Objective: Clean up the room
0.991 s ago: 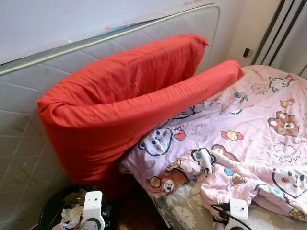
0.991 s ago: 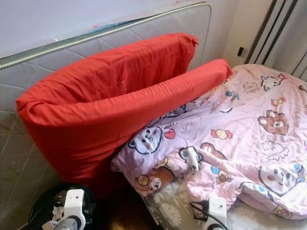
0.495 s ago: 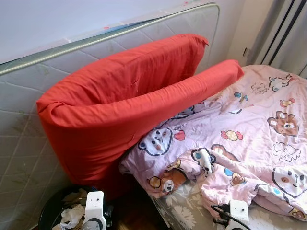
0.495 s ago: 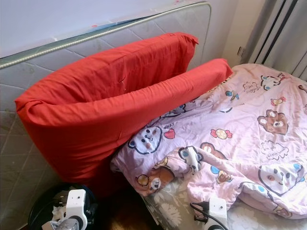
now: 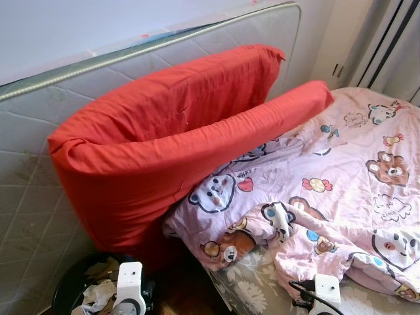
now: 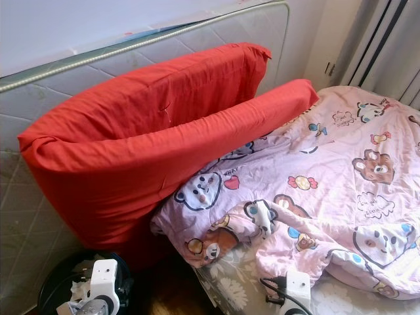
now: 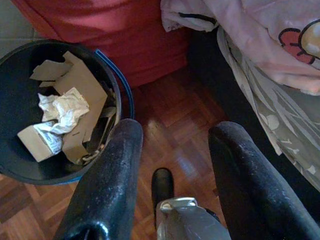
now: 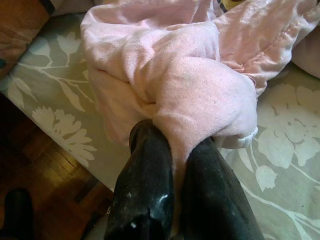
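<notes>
Your room is far from tidy. The spare mattress (image 5: 39, 164) leans on the wall with the red pad (image 5: 164, 144) slumped against it. On the bed (image 6: 236, 289), the quilt (image 5: 328, 197) lies rumpled, unspread. The bin (image 7: 20, 105) holds paper scraps. Your right gripper (image 8: 172, 165) has its jaws pinching a quilt fold at the bed's edge; your left gripper (image 7: 172, 165) hangs spread over the floor (image 7: 170, 115).

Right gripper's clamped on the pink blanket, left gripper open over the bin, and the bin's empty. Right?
Not quite. The right gripper is shut on the pink blanket and the left gripper is open above the floor beside the bin, but the left wrist view shows crumpled paper and cardboard in it.
</notes>
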Available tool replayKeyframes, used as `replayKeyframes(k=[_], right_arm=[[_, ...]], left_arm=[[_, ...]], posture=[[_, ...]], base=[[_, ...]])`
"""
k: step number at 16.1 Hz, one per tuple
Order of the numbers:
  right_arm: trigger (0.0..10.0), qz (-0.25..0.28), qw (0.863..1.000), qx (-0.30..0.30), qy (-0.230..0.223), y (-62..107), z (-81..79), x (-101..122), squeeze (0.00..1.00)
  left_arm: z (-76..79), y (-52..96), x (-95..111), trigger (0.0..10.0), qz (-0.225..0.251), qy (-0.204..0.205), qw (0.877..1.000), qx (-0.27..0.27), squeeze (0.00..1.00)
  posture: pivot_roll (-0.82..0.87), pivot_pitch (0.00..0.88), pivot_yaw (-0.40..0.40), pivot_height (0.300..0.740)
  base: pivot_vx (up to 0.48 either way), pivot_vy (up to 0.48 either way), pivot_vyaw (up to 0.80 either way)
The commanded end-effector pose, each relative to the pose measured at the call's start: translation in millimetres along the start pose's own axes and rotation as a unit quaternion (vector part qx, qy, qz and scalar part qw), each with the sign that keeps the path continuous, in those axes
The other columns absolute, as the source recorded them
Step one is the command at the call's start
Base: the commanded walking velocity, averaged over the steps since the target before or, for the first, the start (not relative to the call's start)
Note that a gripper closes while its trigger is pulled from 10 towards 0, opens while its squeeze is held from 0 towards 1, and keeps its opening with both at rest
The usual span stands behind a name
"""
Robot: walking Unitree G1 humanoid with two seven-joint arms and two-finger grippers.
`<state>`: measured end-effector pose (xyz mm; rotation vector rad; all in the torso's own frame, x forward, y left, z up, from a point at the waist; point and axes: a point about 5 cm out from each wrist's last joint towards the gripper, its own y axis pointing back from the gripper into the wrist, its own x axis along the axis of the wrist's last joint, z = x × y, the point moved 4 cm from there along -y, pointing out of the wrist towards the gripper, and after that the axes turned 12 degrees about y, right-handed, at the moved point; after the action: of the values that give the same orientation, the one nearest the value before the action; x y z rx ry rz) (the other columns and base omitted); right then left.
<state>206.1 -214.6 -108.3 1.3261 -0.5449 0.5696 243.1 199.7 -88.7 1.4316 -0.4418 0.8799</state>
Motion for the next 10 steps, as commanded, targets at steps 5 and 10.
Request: replayKeyframes(k=[5,10], right_arm=[[10.0,-0.008,1.000,-0.007,-0.008,0.9,3.1,-4.3,0.00],[10.0,-0.009,1.000,-0.006,-0.008,0.8,2.5,-4.4,0.00]], left_arm=[[-4.1,0.8,0.7,10.0,0.004,-0.002,1.000,0.004,0.00],[-4.2,1.1,-0.2,10.0,0.003,-0.002,1.000,0.004,0.00]], posture=[[0.06,0.084,-0.003,0.740],[0.06,0.086,-0.003,0.740]], base=[[0.000,0.000,0.00],[0.000,0.000,0.00]])
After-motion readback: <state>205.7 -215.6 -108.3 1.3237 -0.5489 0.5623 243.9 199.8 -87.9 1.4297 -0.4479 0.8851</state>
